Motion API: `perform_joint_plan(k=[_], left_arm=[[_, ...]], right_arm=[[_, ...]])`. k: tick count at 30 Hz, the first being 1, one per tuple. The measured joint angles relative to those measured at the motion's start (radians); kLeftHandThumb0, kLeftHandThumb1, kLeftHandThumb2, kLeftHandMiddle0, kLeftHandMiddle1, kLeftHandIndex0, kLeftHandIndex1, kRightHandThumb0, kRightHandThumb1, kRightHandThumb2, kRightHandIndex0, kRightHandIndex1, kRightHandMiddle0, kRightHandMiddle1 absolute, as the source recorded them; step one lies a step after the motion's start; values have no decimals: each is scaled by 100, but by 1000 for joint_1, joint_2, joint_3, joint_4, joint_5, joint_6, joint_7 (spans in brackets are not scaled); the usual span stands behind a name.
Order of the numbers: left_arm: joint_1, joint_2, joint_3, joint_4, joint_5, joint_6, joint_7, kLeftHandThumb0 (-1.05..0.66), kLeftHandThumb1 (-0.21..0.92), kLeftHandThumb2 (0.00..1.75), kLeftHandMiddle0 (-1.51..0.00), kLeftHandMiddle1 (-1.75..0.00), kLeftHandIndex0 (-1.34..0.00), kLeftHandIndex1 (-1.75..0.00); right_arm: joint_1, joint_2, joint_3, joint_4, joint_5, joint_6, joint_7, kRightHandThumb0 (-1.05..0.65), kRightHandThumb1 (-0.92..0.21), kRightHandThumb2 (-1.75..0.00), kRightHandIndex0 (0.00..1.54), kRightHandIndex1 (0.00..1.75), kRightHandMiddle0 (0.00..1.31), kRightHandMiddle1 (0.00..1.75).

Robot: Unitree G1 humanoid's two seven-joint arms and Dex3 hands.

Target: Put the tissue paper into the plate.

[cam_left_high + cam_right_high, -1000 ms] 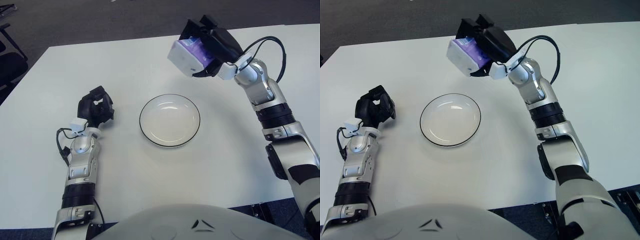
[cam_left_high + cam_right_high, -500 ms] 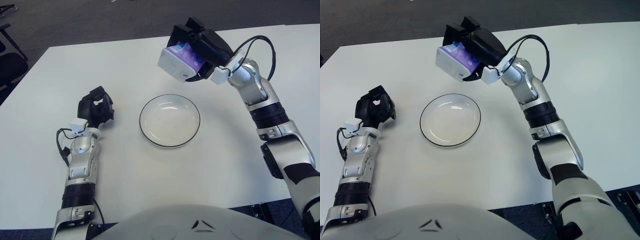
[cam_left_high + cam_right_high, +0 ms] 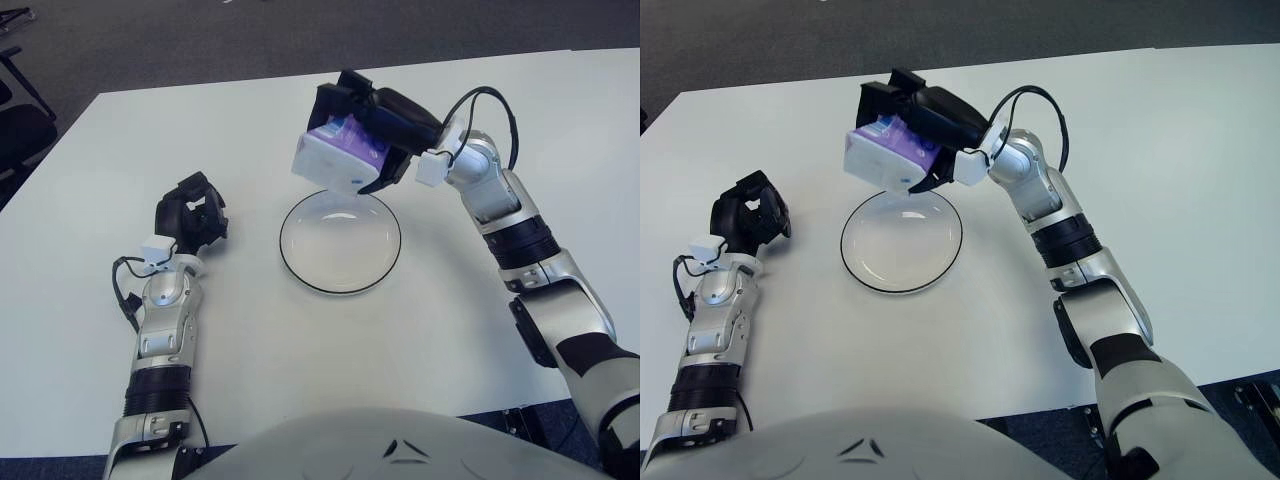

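A white and purple tissue pack (image 3: pixel 336 159) hangs in the air over the far rim of the plate, with my right hand (image 3: pixel 372 128) shut on it from behind. The plate (image 3: pixel 340 241) is round and white with a dark rim, and it sits empty at the middle of the white table. The pack's near lower corner overlaps the plate's far edge in both views. My left hand (image 3: pixel 191 217) shows to the left of the plate, black fingers curled and holding nothing.
The white table (image 3: pixel 440 330) spreads around the plate on all sides. Dark floor lies beyond its far edge, and a black chair base (image 3: pixel 18 110) shows at the upper left.
My right hand has carried the tissue pack leftward and down, from beyond the plate's far right to just above its far rim. The left hand has not moved.
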Motion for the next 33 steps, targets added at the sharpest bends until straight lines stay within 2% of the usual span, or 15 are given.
perform_joint_plan(k=[8,21,33], left_arm=[[0,0,-8,-8,0,8,13,-42,69,95,-133,-175,-98,-175],[0,-1,-14,-14,-2,15,13,-41,68,95,-135,-175,-100,-175],[0,-1,-14,-14,-2,15,13,-41,68,97,-135,-175,-102,-175]], right_arm=[[23,-1,9,-45,59,30,107,0,-6,-158,84,163,58,175],[51,2,16,-64,53,29,128,0,-7,-155,84,160,57,175],[58,-9,41,-68,54,26,204,0,-12,-152,78,165,55,175]])
